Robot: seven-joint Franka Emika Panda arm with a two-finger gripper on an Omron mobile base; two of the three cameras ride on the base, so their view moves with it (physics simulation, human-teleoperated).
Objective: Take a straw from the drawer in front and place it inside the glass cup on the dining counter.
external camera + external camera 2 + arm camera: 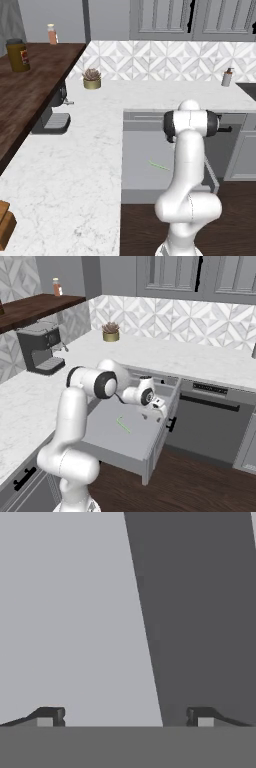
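The light grey drawer (153, 452) stands pulled out under the marble worktop, its black bar handle (172, 424) on the front panel. The thin light-green straw (123, 424) lies flat on the drawer floor (142, 160), and the left base view shows the straw (159, 165) just left of my arm. My gripper (161, 408) hangs open over the drawer's right side, right of the straw and apart from it. In the hand view my gripper (125, 717) has its fingertips (50, 716) spread wide with nothing between them, over plain grey surfaces. The glass cup and dining counter are out of view.
A dark-fronted appliance (212, 423) sits right of the drawer. A coffee machine (41, 351) and a potted succulent (110, 332) stand on the worktop. A dark wooden shelf (30, 85) carrying a jar (18, 55) overhangs the left. A soap bottle (227, 77) stands at the back right.
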